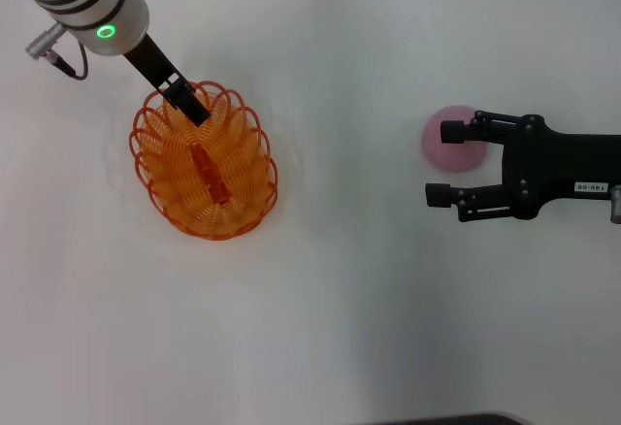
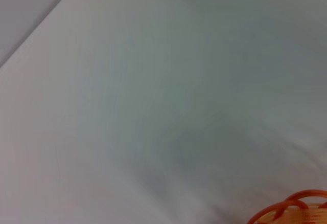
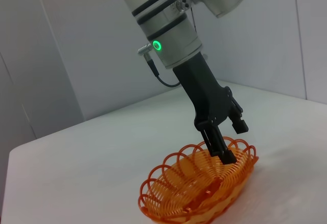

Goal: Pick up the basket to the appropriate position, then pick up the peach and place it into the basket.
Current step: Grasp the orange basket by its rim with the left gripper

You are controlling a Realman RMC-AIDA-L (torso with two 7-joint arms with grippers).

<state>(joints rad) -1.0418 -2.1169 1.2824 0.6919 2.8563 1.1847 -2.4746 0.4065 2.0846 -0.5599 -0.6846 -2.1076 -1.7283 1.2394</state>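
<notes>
The orange wire basket (image 1: 206, 168) sits on the white table at the left; it also shows in the right wrist view (image 3: 199, 188), and a bit of its rim shows in the left wrist view (image 2: 294, 209). My left gripper (image 1: 192, 108) is over the basket's far rim. In the right wrist view my left gripper (image 3: 233, 142) has one finger reaching inside the basket and the other outside, above the rim, jaws apart. The pink peach (image 1: 446, 156) lies at the right. My right gripper (image 1: 440, 163) is open beside it, with its far finger over the peach.
The white table (image 1: 349, 299) stretches between the basket and the peach and toward the front. A dark edge shows at the table's front. A grey wall stands behind the table in the right wrist view.
</notes>
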